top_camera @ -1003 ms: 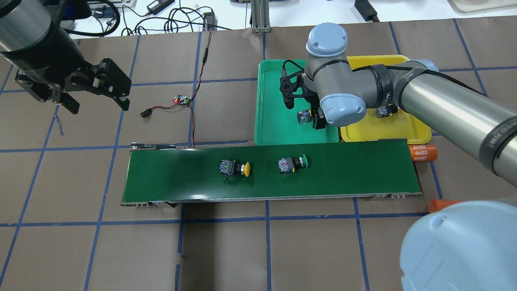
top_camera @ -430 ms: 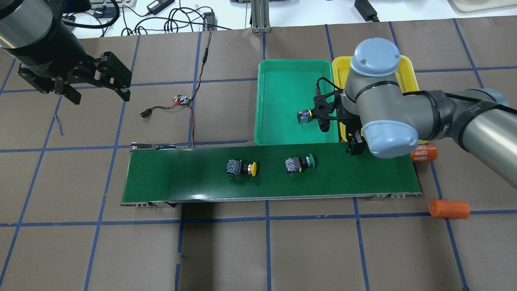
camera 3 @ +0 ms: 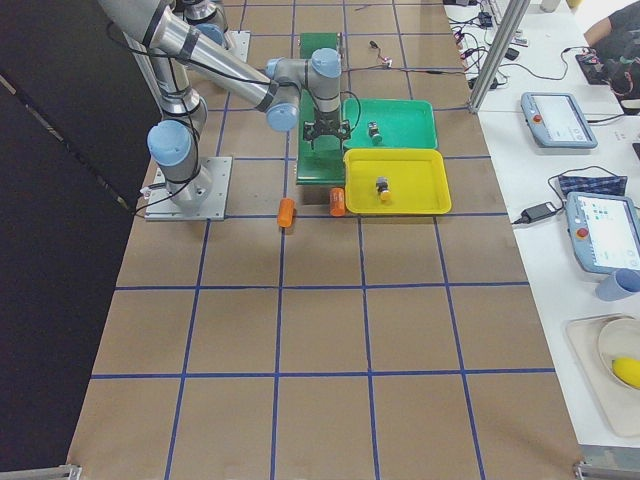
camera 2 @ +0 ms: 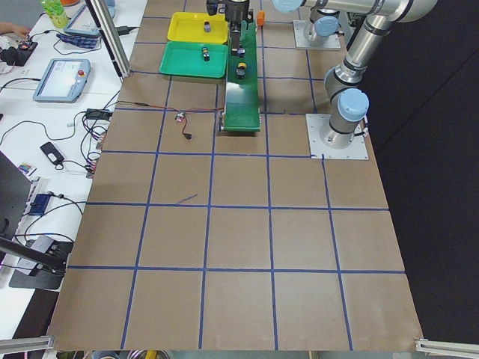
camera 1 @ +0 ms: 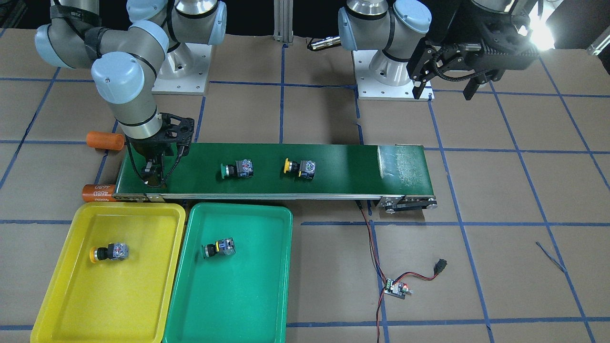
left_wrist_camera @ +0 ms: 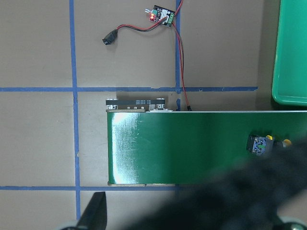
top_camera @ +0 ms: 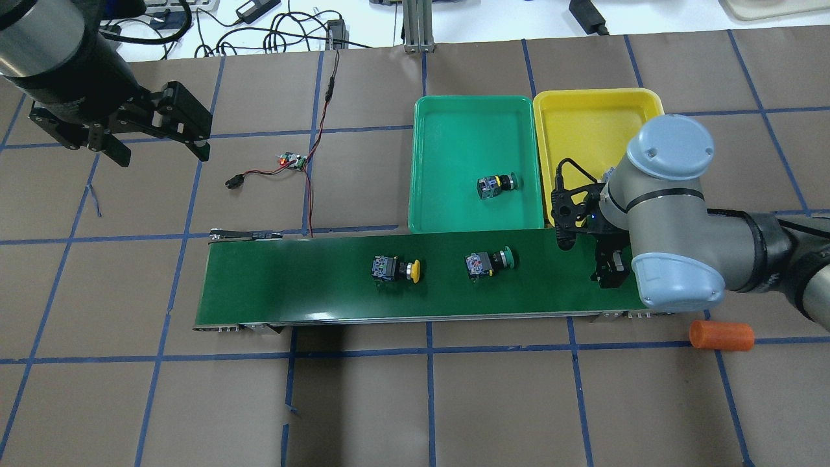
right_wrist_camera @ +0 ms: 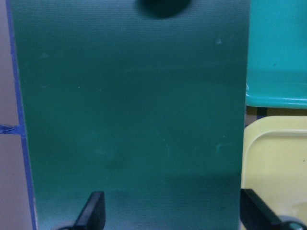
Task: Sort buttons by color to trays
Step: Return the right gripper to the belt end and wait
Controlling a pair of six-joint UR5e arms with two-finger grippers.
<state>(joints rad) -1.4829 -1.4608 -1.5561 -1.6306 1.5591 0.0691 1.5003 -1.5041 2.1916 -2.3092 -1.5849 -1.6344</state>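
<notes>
Hidden: in the overhead view the right arm covers the yellow tray (top_camera: 596,95) at its lower corner, along with its yellow-capped button (camera 1: 109,252).
Writing: orange cylinder (camera 1: 97,193) reads "4680", upside down from the front.
Right: right end effector (camera 1: 152,175) released, holding nothing, over the right end of the conveyor belt (top_camera: 292,279).
Left: left end effector (top_camera: 161,152) released, upper left above the desk (top_camera: 389,402).
Mid-belt: yellow-cap switch (top_camera: 397,269), green-cap switch (top_camera: 489,263).
Trays' edge: green tray (top_camera: 454,101) beside the yellow one holds a dark-capped button (top_camera: 496,185), colour unclear.

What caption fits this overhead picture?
Right hand over conveyor belt carrying yellow button and green button; another button in green tray.
</notes>
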